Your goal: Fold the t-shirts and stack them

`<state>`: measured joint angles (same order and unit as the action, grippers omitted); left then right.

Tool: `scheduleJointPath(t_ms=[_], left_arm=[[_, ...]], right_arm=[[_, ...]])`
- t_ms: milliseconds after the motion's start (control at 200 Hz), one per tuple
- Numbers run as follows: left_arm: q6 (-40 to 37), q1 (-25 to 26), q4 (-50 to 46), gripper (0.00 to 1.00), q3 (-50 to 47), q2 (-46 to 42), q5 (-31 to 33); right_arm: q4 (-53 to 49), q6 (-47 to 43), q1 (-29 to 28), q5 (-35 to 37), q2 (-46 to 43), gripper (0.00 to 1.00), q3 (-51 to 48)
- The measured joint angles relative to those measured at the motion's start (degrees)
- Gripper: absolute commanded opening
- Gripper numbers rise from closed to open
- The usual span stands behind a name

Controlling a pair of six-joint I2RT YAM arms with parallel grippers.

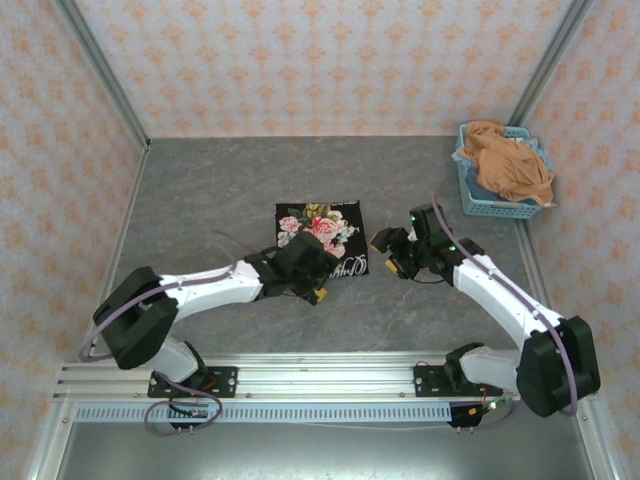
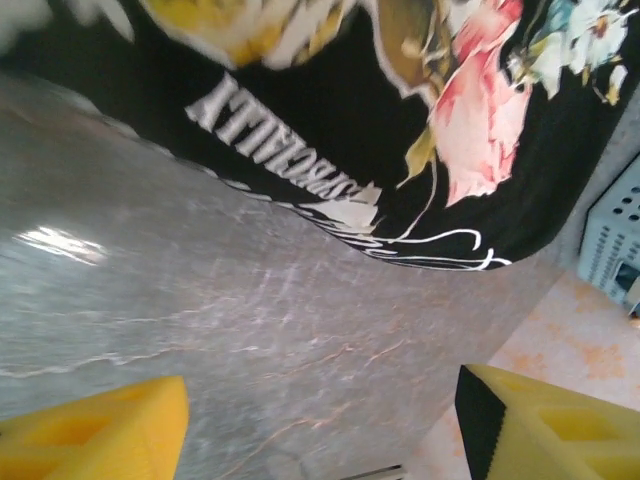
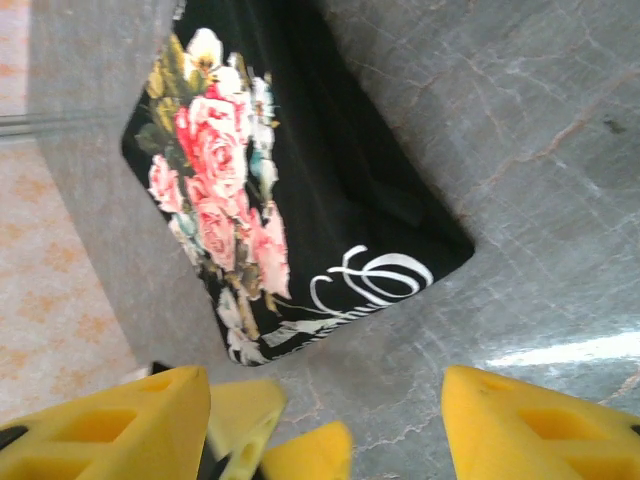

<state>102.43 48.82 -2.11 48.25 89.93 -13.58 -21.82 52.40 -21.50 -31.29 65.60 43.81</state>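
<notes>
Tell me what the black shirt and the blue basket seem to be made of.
Black shirt: probably soft matte fabric; it lies folded flat, roses printed on it. Blue basket: likely rigid plastic, judging by its moulded lattice wall.

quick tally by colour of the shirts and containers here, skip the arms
black t-shirt with rose print, folded on the table: 1
orange-tan t-shirt, bunched in the basket: 1
dark-blue t-shirt, under the orange-tan one: 1
light-blue basket: 1
total: 4
</notes>
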Motion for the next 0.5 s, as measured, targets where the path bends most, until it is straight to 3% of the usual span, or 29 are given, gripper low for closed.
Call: scheduleJointPath(t_ms=[185, 345, 390, 500], left_arm=[[7.02, 1.75, 5.68, 0.75, 0.02, 5.29, 4.55], [10.16, 1.73, 8.5, 0.66, 0.55, 9.84, 7.28], [10.8, 1.86, 9.94, 0.6, 1.25, 10.67, 8.37], [11.56, 1.38, 12.61, 0.28, 3.02, 14.47, 9.62]], right_arm=[[0.42, 0.13, 0.28, -0.55, -2.16, 0.62, -0.22], [-0.17, 0.09, 1.18, -1.4, -3.82, 0.62, -0.39], [-0.42, 0.09, 1.44, -1.64, -4.44, 0.62, -0.42], [-0.94, 0.09, 1.68, -2.16, -5.7, 0.62, -0.68]])
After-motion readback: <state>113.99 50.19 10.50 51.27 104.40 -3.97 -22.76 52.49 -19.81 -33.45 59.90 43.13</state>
